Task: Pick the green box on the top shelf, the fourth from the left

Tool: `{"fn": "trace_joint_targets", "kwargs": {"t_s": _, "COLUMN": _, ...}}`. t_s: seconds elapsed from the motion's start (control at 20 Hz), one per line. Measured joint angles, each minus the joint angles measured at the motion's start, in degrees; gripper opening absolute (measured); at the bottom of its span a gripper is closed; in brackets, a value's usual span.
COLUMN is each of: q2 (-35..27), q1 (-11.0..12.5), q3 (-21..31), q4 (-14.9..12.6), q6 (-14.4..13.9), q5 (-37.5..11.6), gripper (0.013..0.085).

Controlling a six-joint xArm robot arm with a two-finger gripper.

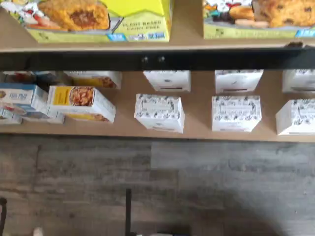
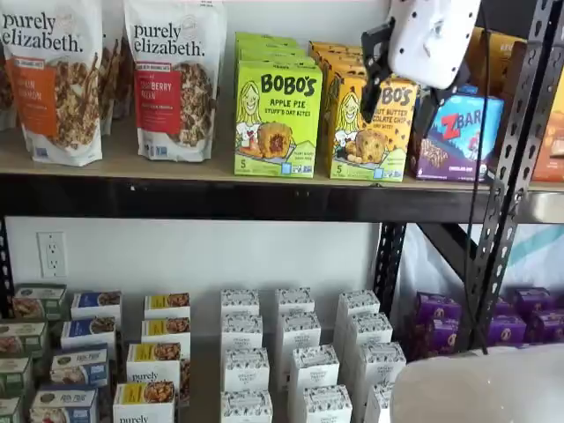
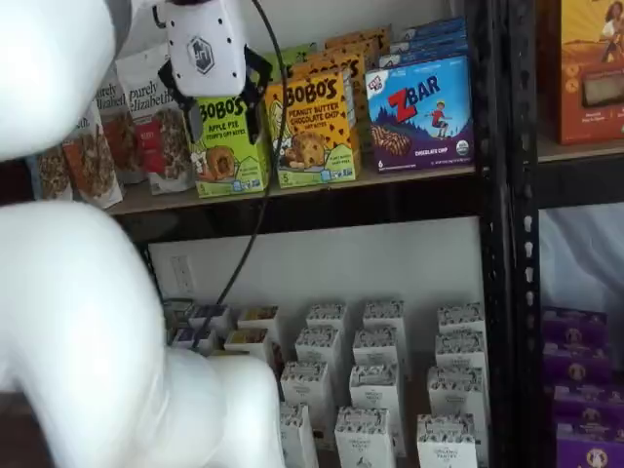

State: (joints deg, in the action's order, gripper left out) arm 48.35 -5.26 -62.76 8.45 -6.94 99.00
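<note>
**Three cameras covering one rack**

The wrist view is looking steeply down past the top shelf (image 1: pixel 147 46) onto the lower shelf (image 1: pixel 197 132) and the floor (image 1: pixel 147 187). One shelf view is facing the rack nearly head-on and close. The other is looking from the right, at an angle, past the arm (image 3: pixel 88 341). Both shelf views are sharing the green box (image 2: pixel 278 119) (image 3: pixel 229 146) and the white boxes (image 2: pixel 295 352) (image 3: pixel 370 380) below.
</note>
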Motion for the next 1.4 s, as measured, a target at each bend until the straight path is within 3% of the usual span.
{"fn": "trace_joint_targets", "kwargs": {"t_s": 0.35, "q2": -3.36, "q1": -3.30, "q3": -1.45, "q4": -2.21, "q6": -2.53, "q5": -3.88, "gripper": 0.0850}}
{"fn": "trace_joint_targets", "kwargs": {"t_s": 0.6, "q2": -6.84, "q1": -6.82, "q3": -3.71, "q4": -6.17, "q6": -5.46, "q5": -5.29, "gripper": 0.0850}}
{"fn": "trace_joint_targets", "kwargs": {"t_s": 0.9, "q2": -9.84, "q1": -6.85, "q3": -5.56, "q4": -4.11, "q6": -5.56, "q5": -7.53, "gripper": 0.0850}}
{"fn": "trace_joint_targets", "kwargs": {"t_s": 1.1, "q2": -11.79, "q1": -8.57, "q3": -6.85, "q4": -6.19, "q6": -7.07, "q5": -7.86, "gripper": 0.0850}}
{"fn": "trace_joint_targets", "kwargs": {"t_s": 1.4, "q2": -13.87, "q1": -10.21, "q3": -7.57, "q4": -6.73, "q6": -8.49, "q5": -10.72, "gripper": 0.0850}}
